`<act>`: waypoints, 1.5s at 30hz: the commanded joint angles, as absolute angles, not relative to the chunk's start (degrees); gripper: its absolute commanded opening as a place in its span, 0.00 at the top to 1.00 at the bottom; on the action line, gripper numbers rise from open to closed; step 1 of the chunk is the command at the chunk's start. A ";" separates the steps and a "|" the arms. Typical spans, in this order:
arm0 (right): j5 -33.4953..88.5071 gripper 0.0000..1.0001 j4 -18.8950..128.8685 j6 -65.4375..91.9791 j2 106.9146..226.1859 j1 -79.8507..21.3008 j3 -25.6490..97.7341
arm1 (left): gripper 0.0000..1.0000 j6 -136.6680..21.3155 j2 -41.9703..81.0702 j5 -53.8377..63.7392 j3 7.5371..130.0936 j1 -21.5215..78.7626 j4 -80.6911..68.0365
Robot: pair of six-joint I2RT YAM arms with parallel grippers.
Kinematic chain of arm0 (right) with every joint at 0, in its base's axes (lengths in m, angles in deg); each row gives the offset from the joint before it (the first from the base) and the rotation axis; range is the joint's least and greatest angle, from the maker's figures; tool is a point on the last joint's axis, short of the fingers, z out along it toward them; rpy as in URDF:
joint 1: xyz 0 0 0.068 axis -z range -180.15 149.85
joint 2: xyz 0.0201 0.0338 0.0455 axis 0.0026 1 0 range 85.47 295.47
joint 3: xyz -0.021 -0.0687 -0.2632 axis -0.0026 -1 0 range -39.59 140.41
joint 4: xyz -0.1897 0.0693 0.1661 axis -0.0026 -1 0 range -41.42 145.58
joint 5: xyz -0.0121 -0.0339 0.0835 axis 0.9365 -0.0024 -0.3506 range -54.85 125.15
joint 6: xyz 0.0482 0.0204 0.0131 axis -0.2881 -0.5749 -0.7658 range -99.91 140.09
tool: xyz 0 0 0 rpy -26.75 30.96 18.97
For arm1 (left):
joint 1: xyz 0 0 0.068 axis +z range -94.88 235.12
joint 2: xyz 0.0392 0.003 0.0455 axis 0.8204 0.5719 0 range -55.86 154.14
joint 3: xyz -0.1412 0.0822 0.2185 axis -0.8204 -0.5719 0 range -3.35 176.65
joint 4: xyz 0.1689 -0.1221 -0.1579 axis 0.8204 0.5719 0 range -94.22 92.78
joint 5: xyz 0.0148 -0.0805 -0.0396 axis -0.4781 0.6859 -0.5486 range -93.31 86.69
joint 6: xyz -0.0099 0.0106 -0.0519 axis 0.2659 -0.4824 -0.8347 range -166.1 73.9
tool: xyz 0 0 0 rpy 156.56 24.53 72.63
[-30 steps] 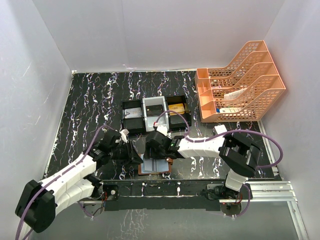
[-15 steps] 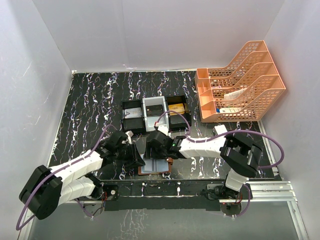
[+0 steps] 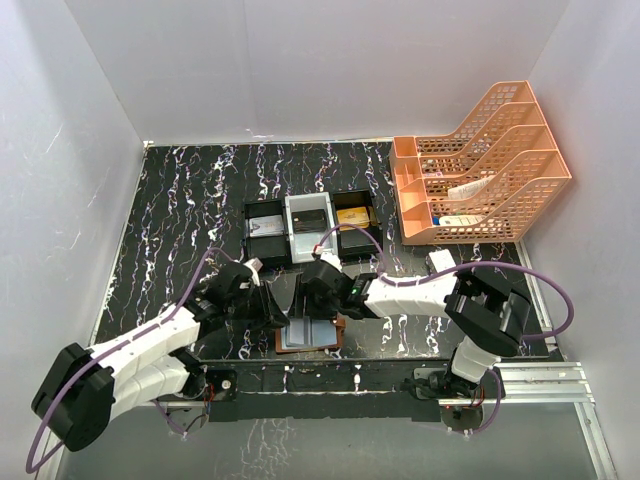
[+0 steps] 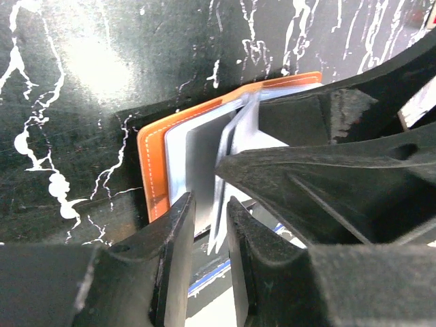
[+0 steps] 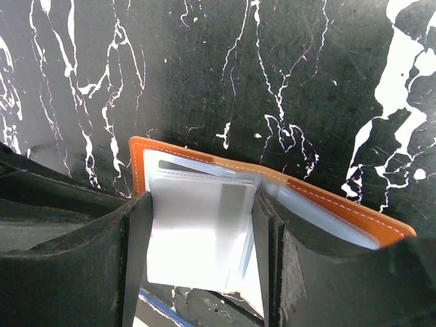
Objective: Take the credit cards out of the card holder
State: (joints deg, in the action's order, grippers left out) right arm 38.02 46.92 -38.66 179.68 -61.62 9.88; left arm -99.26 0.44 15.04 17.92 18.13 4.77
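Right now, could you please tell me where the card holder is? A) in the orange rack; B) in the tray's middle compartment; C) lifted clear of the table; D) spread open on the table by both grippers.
D: the card holder lies spread open on the table, with the left gripper and the right gripper both down at it.

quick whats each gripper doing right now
left gripper: nearly closed around pale leaves of the card holder, grip cannot be told
right gripper: closed across pale leaves of the card holder
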 commanded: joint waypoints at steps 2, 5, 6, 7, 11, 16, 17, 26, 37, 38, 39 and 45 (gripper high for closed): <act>34.96 0.52 47.64 -39.84 178.65 -61.36 7.98 | 0.78 -99.06 2.61 15.54 16.20 17.86 4.80; 34.67 0.52 47.93 -39.94 178.72 -61.23 7.87 | 0.80 -98.47 3.85 14.70 16.86 17.77 5.60; 34.49 0.52 47.94 -39.94 178.83 -61.17 7.87 | 0.80 -98.41 3.78 14.30 17.05 17.77 6.06; 34.46 0.52 47.94 -39.88 178.82 -61.15 7.86 | 0.80 -98.39 3.33 14.01 17.06 17.77 6.26; 34.18 0.52 48.15 -39.88 178.90 -61.01 7.70 | 0.79 -98.87 1.82 13.98 16.33 17.77 5.82; 33.60 0.52 48.72 -40.11 178.85 -60.75 7.52 | 0.71 -99.03 0.96 14.92 16.65 17.68 6.05; 33.57 0.52 48.73 -40.13 178.87 -60.79 7.52 | 0.68 -99.15 0.08 14.73 17.22 17.66 6.55; 33.36 0.52 48.55 -40.21 178.95 -60.59 7.76 | 0.56 -100.43 -7.07 14.67 18.16 17.57 7.67; 32.53 0.52 49.14 -40.12 179.34 -60.42 8.13 | 0.65 -100.28 -1.89 25.06 14.27 17.36 -4.60; 32.44 0.52 49.21 -39.99 179.41 -60.44 8.13 | 0.67 -100.22 -0.76 25.44 14.09 17.29 -5.34; 32.27 0.52 49.25 -39.96 179.48 -60.37 8.13 | 0.68 -100.28 0.21 25.52 14.01 17.17 -6.07; 31.63 0.51 49.86 -39.81 179.20 -60.12 7.70 | 0.78 -100.57 3.41 24.15 14.05 16.63 -8.77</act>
